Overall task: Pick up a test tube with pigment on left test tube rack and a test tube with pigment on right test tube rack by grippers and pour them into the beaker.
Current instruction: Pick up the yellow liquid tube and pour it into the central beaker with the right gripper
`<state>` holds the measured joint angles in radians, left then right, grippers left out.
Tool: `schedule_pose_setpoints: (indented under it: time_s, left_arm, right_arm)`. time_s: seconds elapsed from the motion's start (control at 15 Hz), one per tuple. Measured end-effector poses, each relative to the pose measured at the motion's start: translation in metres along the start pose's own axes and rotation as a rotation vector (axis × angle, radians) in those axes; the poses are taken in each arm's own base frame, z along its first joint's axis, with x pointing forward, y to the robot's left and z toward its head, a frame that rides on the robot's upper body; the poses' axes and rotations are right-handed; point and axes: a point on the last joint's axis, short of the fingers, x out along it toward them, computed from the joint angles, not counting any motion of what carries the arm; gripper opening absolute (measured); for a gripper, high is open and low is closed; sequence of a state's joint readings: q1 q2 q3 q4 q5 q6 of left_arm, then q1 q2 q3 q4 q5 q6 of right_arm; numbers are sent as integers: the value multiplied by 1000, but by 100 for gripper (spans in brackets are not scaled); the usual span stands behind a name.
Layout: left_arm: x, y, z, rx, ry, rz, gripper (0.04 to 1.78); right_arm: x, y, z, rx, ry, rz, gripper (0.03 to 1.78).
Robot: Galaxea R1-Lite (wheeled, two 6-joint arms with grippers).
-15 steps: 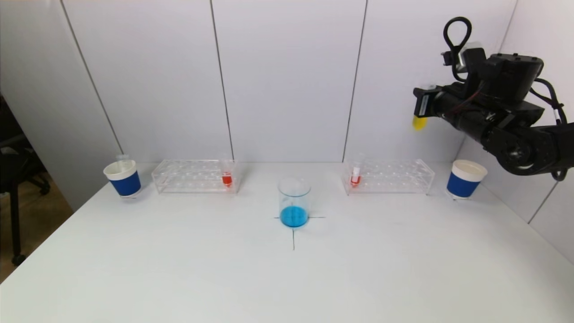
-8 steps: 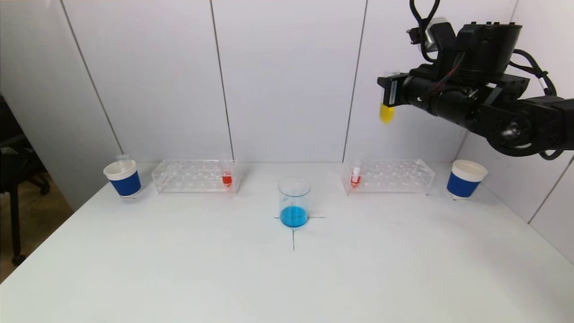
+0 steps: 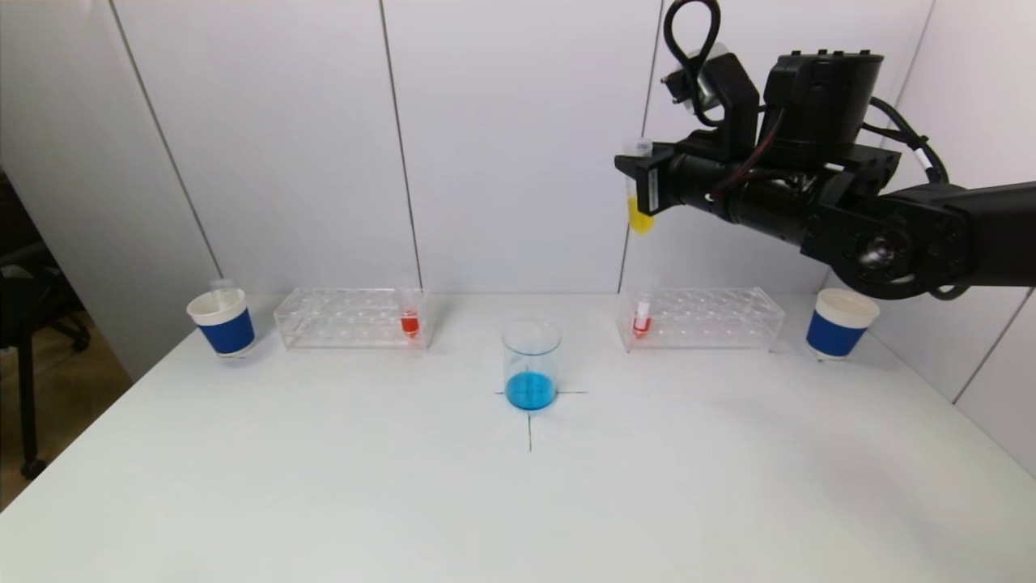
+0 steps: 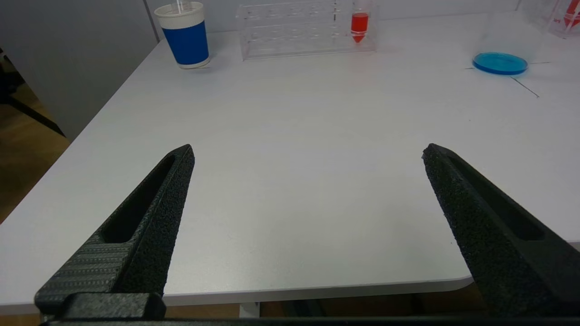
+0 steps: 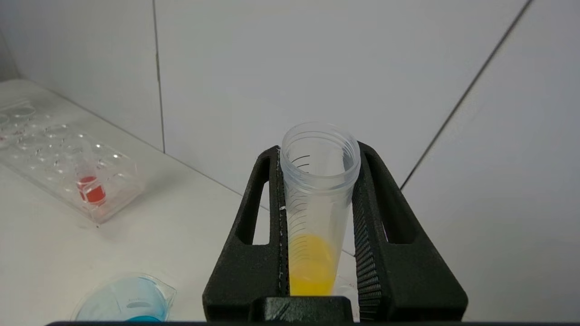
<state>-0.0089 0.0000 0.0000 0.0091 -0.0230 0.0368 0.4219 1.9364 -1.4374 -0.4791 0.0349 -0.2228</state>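
My right gripper (image 3: pixel 641 188) is shut on a clear test tube with yellow pigment (image 3: pixel 639 212), held upright high above the right rack's left end (image 3: pixel 702 317). In the right wrist view the tube (image 5: pixel 315 213) sits between the black fingers (image 5: pixel 383 226). The glass beaker (image 3: pixel 531 364) holds blue liquid and stands at the table's middle on a cross mark. A red-pigment tube (image 3: pixel 409 317) stands in the left rack (image 3: pixel 348 317); another red one (image 3: pixel 642 316) stands in the right rack. My left gripper (image 4: pixel 308 154) is open and empty over the near table edge.
A blue-and-white paper cup (image 3: pixel 222 322) with an empty tube stands at the far left, another (image 3: pixel 838 322) at the far right. The white table (image 3: pixel 518 502) runs to a panelled wall behind the racks.
My right arm has swung left with the yellow tube, from above the right rack's right end to above the right rack's left end. Nothing else has moved.
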Motion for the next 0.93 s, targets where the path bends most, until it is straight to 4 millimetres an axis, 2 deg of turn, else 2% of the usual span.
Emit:
schedule_pose_setpoints:
  time_s: [0.33, 0.67, 0.93]
  left_arm:
    - [0, 0, 0, 0, 0, 0, 176]
    - [0, 0, 0, 0, 0, 0, 176]
    - [0, 0, 0, 0, 0, 0, 176]
  right_arm:
    - [13, 11, -18, -176, 13, 126, 47]
    - [36, 27, -46, -238, 27, 158, 47]
    - [54, 24, -67, -380, -29, 184, 47]
